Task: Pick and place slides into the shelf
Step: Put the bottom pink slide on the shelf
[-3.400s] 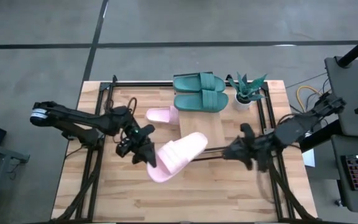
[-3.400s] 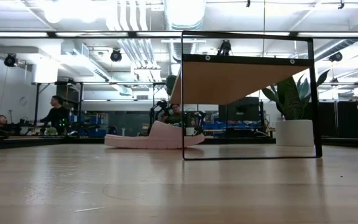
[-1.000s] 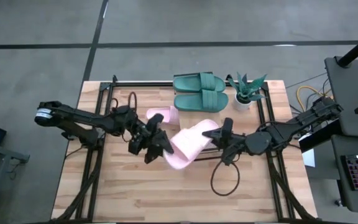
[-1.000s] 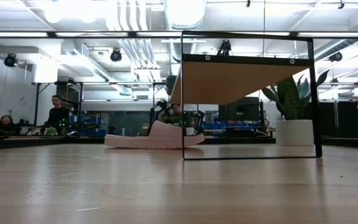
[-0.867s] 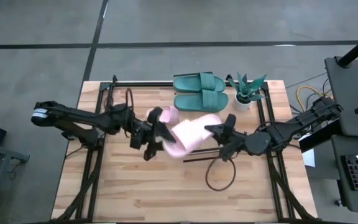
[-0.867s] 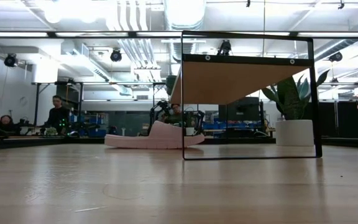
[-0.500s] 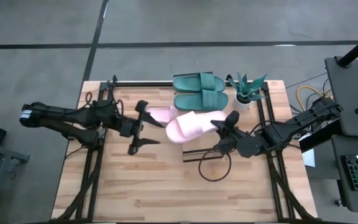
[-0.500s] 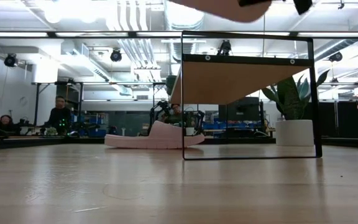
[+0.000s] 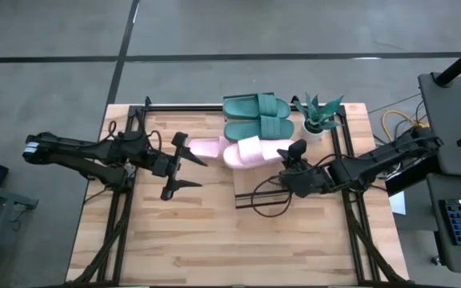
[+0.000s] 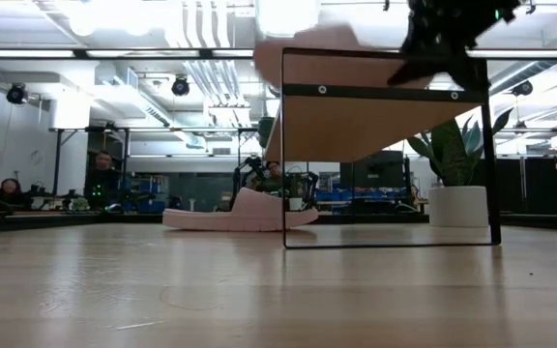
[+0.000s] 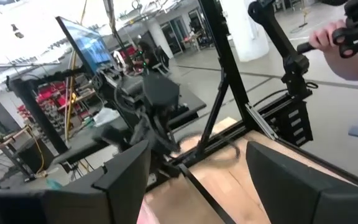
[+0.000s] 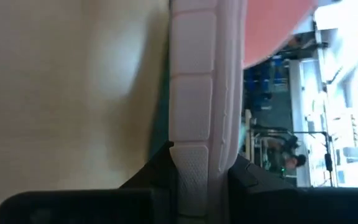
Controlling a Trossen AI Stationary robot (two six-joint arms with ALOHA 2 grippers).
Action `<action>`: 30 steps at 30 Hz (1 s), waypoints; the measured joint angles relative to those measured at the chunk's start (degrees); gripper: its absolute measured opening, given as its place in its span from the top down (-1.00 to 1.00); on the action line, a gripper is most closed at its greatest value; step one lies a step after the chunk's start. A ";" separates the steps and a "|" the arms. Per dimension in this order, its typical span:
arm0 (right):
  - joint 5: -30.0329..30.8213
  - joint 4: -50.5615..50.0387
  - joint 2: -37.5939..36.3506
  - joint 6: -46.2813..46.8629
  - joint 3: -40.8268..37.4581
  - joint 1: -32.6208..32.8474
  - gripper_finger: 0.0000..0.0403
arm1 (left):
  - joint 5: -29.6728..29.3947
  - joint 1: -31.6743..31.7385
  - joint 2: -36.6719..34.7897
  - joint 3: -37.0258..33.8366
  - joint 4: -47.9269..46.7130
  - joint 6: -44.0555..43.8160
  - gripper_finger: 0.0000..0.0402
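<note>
— One pink slide [image 9: 250,152] is up in the air over the shelf [image 9: 256,172], just in front of the teal pair [image 9: 258,118] that already sits on the plank. See it?

— Yes. Its long axis runs across the shelf's width, same as the teal ones, and it lies from the right pincer [image 9: 291,166] toward the shelf's left side.

— Who's got it?

— Right pincer only, from what I can see. Its fingers [image 12: 160,171] are pinched nearly closed on the sole's edge, right at the end of the slide.

— And the left pincer [image 9: 181,164]?

— Off the shelf's left side, over the counter [image 9: 182,240], spread wide and holding nothing. Second pink slide [image 9: 202,147] lies on the counter at the shelf's left side, just beside the left pincer.

— So the right arm is the nearer one for setting this down.

— I'd say so; it only needs lowering onto the plank beside the teal pair.
</note>
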 joint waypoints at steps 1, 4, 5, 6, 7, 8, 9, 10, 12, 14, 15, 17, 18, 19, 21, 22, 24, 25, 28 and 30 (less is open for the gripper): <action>-0.88 -0.30 0.14 -0.19 -0.24 -0.51 0.73 | 0.00 0.00 0.31 0.00 0.29 0.01 -0.24; -1.91 0.69 -0.06 -0.46 -0.25 -1.51 0.73 | -0.03 0.00 0.59 -0.02 -0.07 0.16 -0.24; -2.04 0.88 -0.22 -0.81 -0.04 -1.61 0.73 | -0.09 0.00 0.66 -0.02 0.04 0.18 -0.24; -2.16 0.83 -0.26 -1.05 0.14 -1.64 0.73 | -0.28 0.00 0.75 -0.02 0.18 0.19 -0.24; -2.46 0.65 -0.26 -1.33 0.34 -1.63 0.73 | -0.59 0.00 0.83 0.00 0.31 0.20 -0.24; -2.52 0.50 -0.26 -1.47 0.67 -1.63 0.73 | -1.12 0.00 0.92 0.00 0.10 0.20 -0.24; -2.60 0.61 -0.31 -1.50 1.04 -1.58 0.73 | -1.84 0.00 1.01 0.00 -0.17 0.20 -0.24; -2.60 0.84 -0.57 -1.50 1.33 -1.59 0.74 | -2.74 0.00 1.28 0.00 -0.12 0.23 -0.24; -2.56 0.76 -0.90 -1.48 1.76 -1.57 0.74 | -4.73 0.02 1.84 0.00 -0.12 0.94 -0.24; -2.63 0.73 -0.91 -1.41 2.22 -1.57 0.74 | -6.21 0.02 2.77 0.00 -0.99 4.61 -0.24; -2.82 0.59 -0.98 -1.46 2.36 -1.57 0.74 | -6.50 0.02 3.43 0.00 -1.30 7.27 -0.24; -4.44 0.56 -1.17 -1.46 2.94 -1.59 0.74 | -7.86 0.02 4.68 0.00 -3.20 13.33 -0.24; -5.54 0.81 -1.28 -1.38 3.23 -1.58 0.74 | -8.54 0.02 5.52 0.00 -3.64 15.82 -0.24; -6.34 0.92 -1.46 -1.28 3.35 -1.57 0.74 | -9.10 0.02 6.54 0.00 -3.55 17.66 -0.24; -6.88 0.64 -1.55 -1.38 3.61 -1.55 0.74 | -10.19 0.00 8.29 0.00 -3.59 19.63 -0.24; -6.92 0.73 -1.58 -1.41 3.77 -1.55 0.74 | -10.74 0.01 9.24 0.00 -3.32 19.95 -0.24; -7.07 0.70 -1.90 -1.40 3.85 -1.56 0.74 | -12.77 0.00 11.00 0.17 -2.00 21.25 -0.24; -7.37 0.71 -2.00 -1.41 3.98 -1.59 0.74 | -14.41 0.00 11.68 0.17 -1.11 22.08 -0.24; -8.17 0.74 -2.05 -1.30 4.07 -1.55 0.74 | -18.22 0.00 14.17 0.23 3.31 23.93 -0.24; -8.48 0.71 -2.05 -1.27 4.07 -1.55 0.74 | -19.88 0.02 15.53 0.26 4.61 26.04 -0.24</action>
